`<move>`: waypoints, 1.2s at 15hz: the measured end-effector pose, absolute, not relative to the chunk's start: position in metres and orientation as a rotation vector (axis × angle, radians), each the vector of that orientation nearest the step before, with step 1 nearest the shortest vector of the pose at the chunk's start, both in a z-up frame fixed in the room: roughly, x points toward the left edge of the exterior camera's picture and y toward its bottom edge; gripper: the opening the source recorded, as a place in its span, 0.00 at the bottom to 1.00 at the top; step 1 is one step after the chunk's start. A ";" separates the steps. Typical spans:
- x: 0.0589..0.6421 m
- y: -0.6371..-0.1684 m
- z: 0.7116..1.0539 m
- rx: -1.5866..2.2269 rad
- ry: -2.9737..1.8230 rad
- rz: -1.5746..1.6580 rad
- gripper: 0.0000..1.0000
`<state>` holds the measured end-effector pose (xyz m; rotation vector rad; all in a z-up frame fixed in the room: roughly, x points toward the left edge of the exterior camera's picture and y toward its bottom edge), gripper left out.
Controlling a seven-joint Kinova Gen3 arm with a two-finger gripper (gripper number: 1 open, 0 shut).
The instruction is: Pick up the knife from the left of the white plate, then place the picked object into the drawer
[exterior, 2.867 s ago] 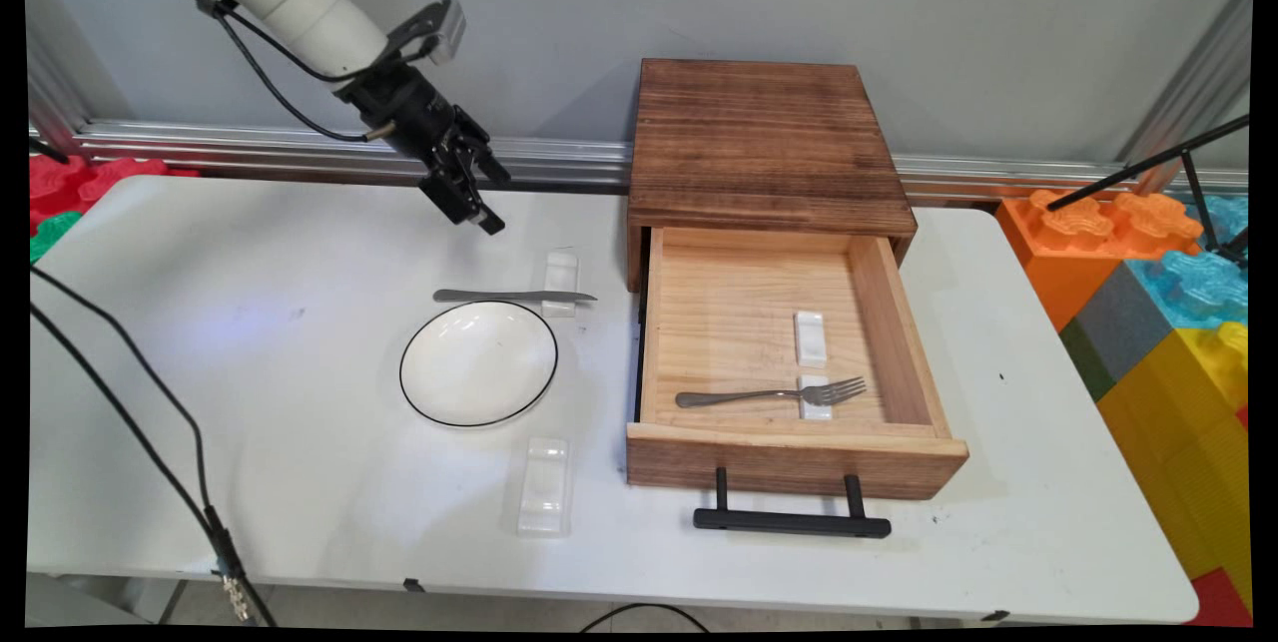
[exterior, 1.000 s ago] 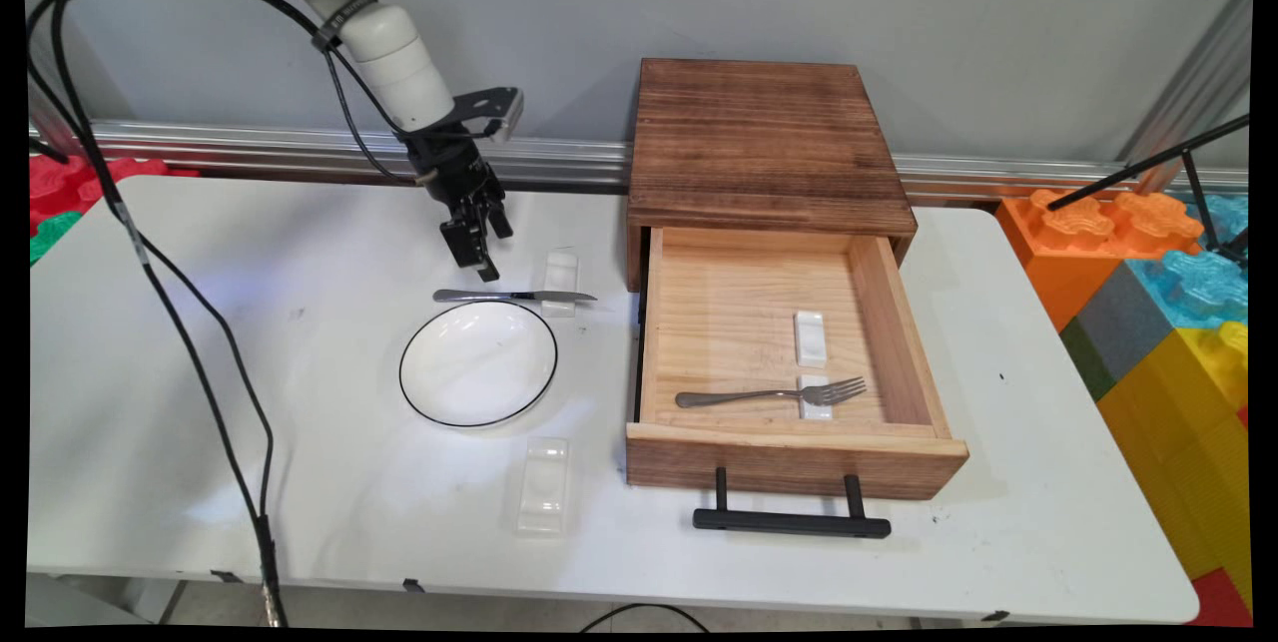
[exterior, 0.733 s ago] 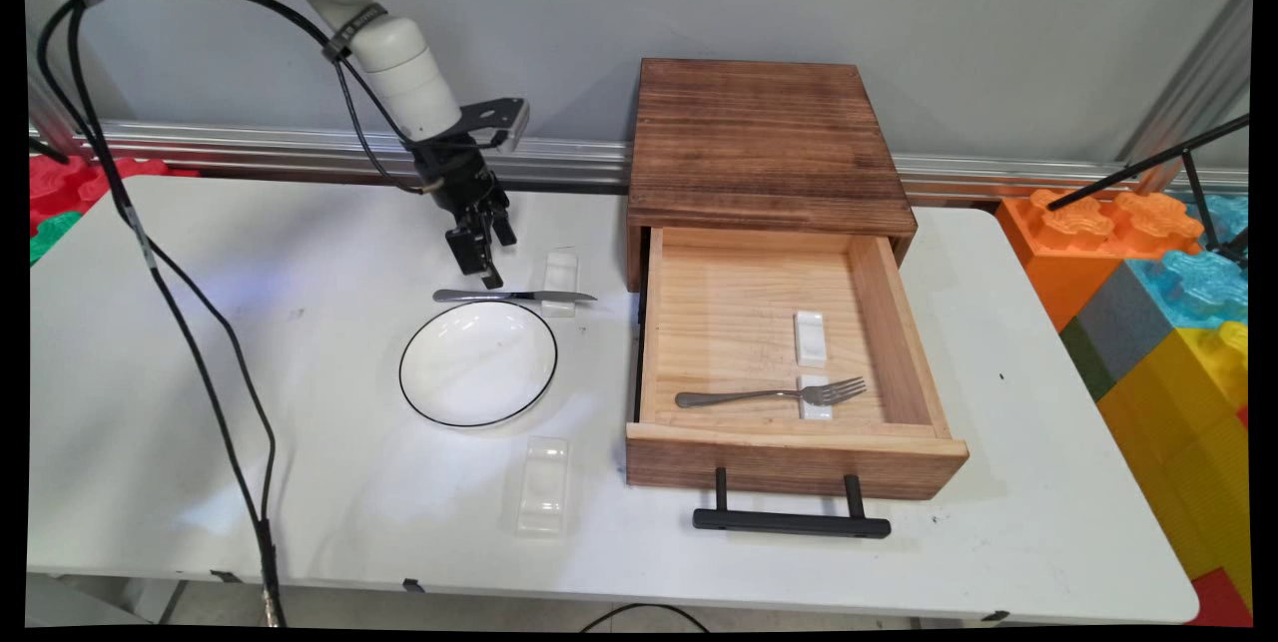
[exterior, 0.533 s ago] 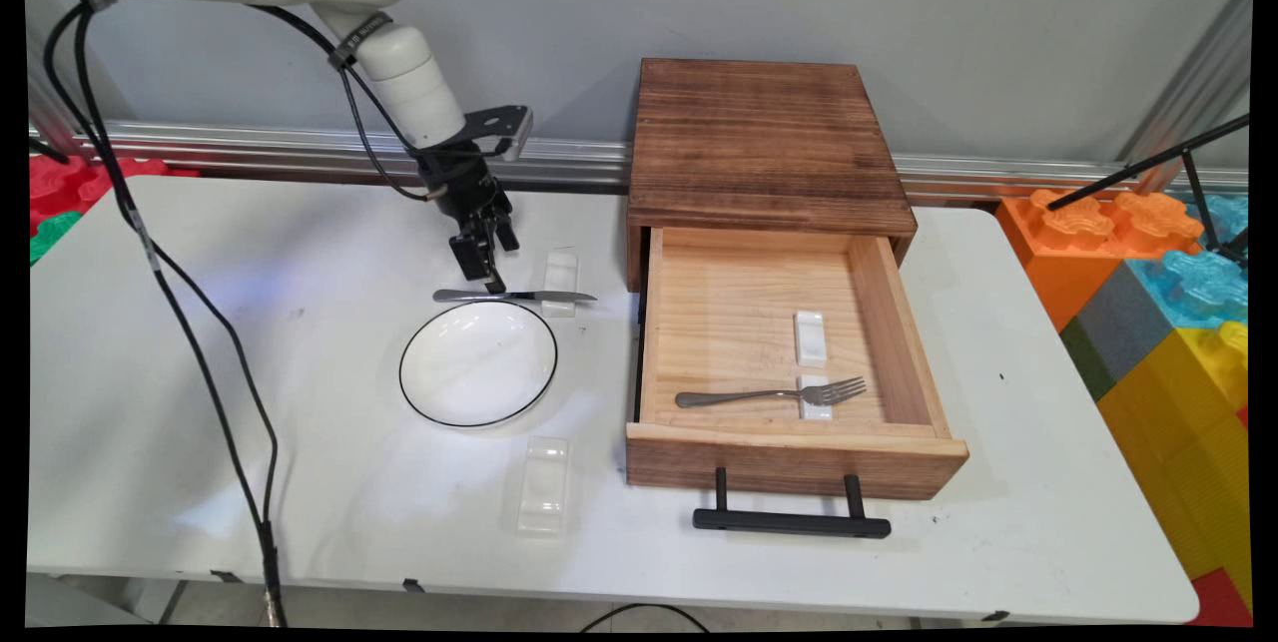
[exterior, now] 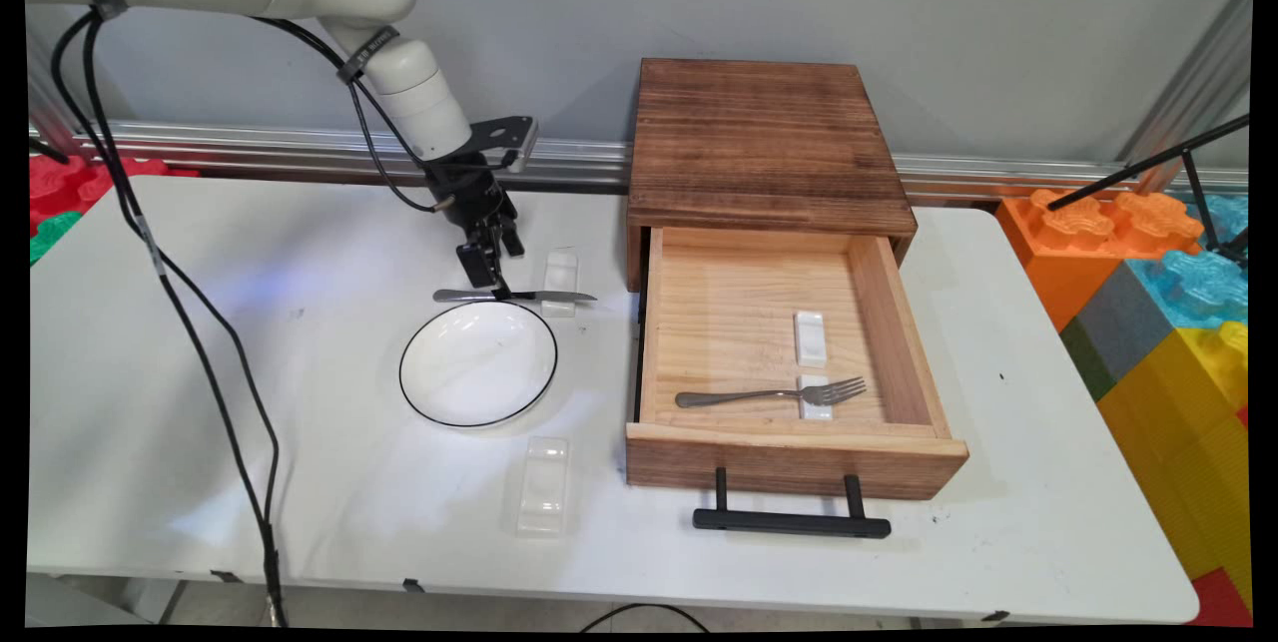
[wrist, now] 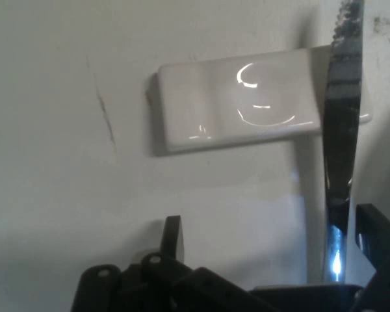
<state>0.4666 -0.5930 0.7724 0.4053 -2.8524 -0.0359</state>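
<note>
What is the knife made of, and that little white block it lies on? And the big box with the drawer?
The knife looks like polished metal: grey, with bright glints in the hand view. The little white rest under its blade seems to be glazed ceramic, since curved highlights shine on it, though glossy plastic is possible. The box is wood with visible grain, stained dark on top; its drawer is pale and looks unfinished.

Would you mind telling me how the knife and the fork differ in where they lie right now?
The knife lies on the table beyond the plate; the fork lies inside the open drawer. The gripper is down at the knife, while nothing is near the fork. Both are metal, and each has one end propped on a small white rest.
</note>
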 end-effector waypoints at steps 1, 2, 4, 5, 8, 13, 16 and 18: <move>0.466 -0.593 0.772 0.404 -2.853 -0.035 1.00; 0.466 -0.592 0.771 0.402 -2.853 -0.034 1.00; 0.465 -0.590 0.769 0.395 -2.855 -0.030 1.00; 0.465 -0.590 0.769 0.393 -2.855 -0.028 1.00; 0.465 -0.588 0.767 0.387 -2.857 -0.014 1.00; 0.462 -0.587 0.767 0.379 -2.852 0.002 0.00; 0.462 -0.583 0.767 0.374 -2.853 -0.001 0.00; 0.463 -0.580 0.768 0.370 -2.853 -0.003 0.00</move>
